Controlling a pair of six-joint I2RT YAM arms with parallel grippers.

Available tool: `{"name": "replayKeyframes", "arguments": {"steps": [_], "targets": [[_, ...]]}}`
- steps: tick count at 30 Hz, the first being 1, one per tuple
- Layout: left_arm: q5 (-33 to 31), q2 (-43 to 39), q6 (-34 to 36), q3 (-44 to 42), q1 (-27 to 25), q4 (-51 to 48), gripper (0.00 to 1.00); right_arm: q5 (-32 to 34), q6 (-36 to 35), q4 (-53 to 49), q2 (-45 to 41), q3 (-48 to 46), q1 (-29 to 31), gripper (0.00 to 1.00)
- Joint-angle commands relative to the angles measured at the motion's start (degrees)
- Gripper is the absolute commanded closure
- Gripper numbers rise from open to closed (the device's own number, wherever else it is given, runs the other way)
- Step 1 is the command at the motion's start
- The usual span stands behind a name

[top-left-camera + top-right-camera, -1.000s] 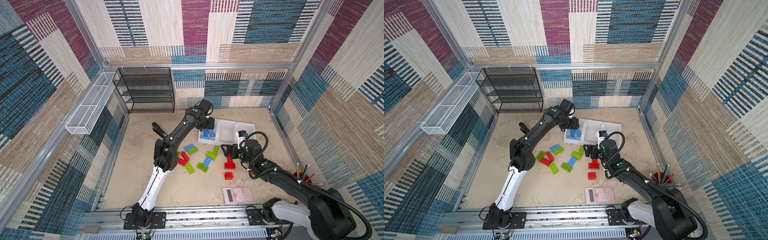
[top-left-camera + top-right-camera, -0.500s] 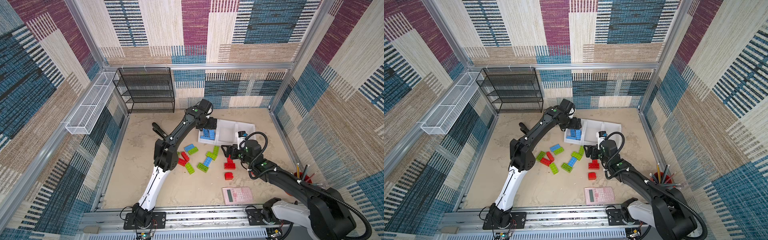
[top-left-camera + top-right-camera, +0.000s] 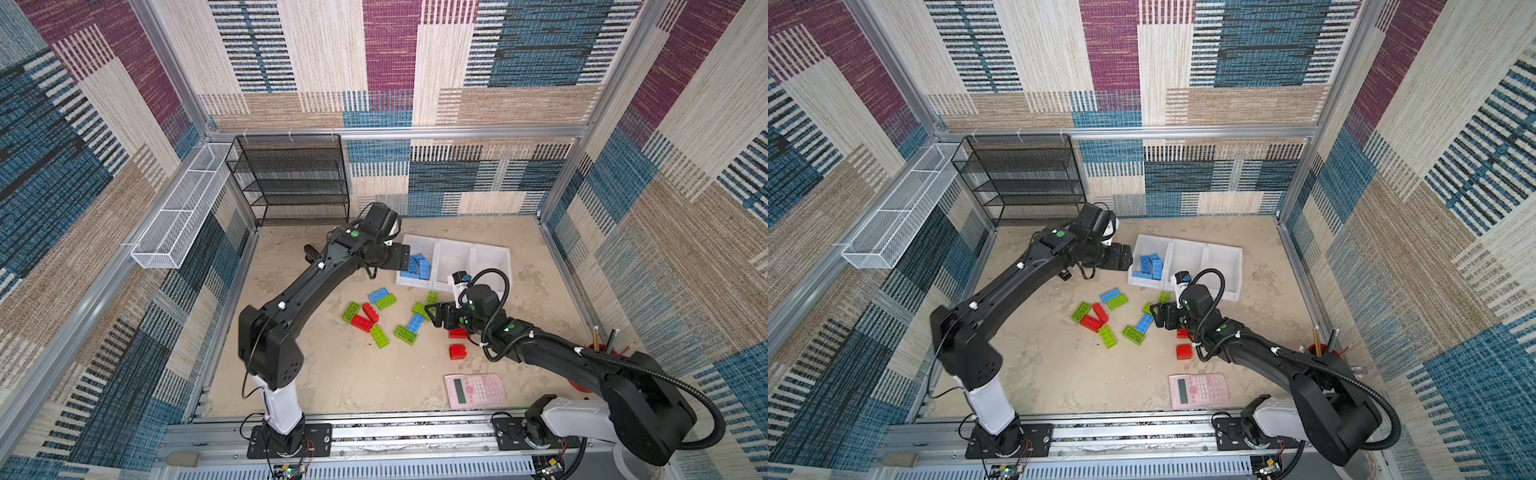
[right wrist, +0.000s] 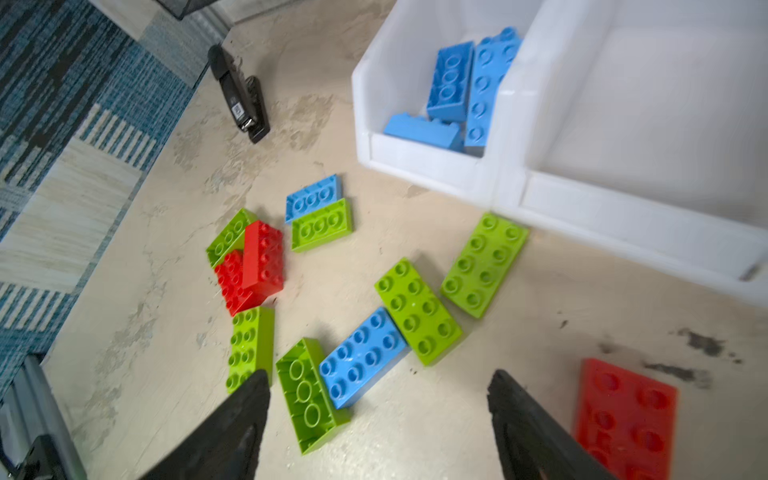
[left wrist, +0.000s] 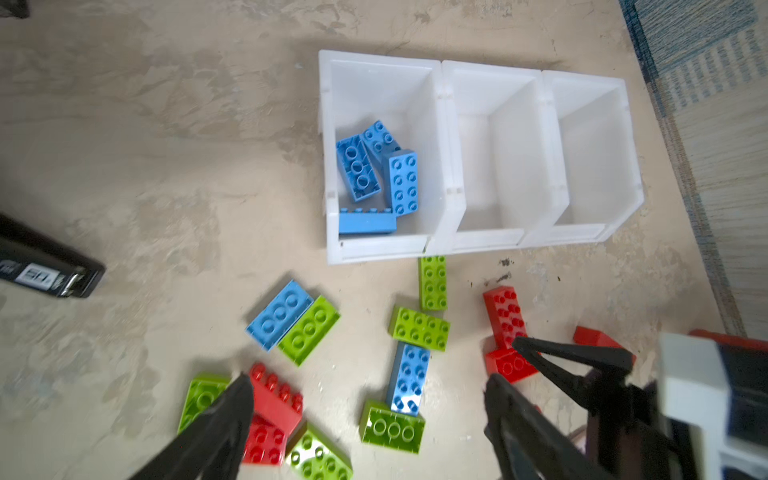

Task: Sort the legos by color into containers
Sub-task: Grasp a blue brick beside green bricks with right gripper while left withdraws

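Observation:
Three white containers stand in a row in both top views (image 3: 419, 240) (image 3: 1152, 239). The left one holds several blue legos (image 3: 419, 266) (image 5: 374, 174); the other two (image 5: 498, 166) look empty. Loose blue, green and red legos (image 3: 386, 316) lie in front of them. My left gripper (image 3: 401, 258) (image 5: 370, 384) hovers open and empty beside the left container. My right gripper (image 3: 432, 316) (image 4: 379, 376) hangs low and open over the pile. A blue lego (image 4: 361, 357) and an upturned green lego (image 4: 307, 395) lie under it, and a red lego (image 4: 623, 419) lies beside it.
A pink calculator (image 3: 475, 390) lies near the front edge. A black stapler (image 4: 241, 95) sits left of the containers. A black mesh rack (image 3: 291, 183) stands at the back left and a white wire basket (image 3: 183, 208) hangs on the left wall. A pencil cup (image 3: 602, 345) stands at the right.
My left gripper's jaws have opened wider and it has drawn back a little from the left container. The right arm has moved a little left and toward the front.

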Motion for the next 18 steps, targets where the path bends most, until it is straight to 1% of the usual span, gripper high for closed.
{"name": "replayKeyframes", "arguments": {"steps": [1,5,9,15,18], "targets": [[-5.3,-7.9,0.4,-8.0,0.1,4.6,0.12,-0.9,4.6,1.3,0.9,-0.6,1.0,0.16],[-7.4,-17.3,0.3,-16.4,0.5,4.5,0.12,-0.3,6.6,0.8,1.9,-0.2,2.6,0.16],[-9.4,-24.9,2.1,-22.3,0.8,3.1,0.12,0.4,8.8,0.6,3.7,0.5,4.0,0.16],[-11.1,-32.9,5.4,-28.6,1.1,0.9,0.12,2.3,12.4,-0.9,7.2,2.5,6.1,0.17],[-12.8,-36.4,5.6,-32.0,1.2,1.3,0.12,3.5,13.5,-2.8,10.0,4.1,6.7,0.19]]}}
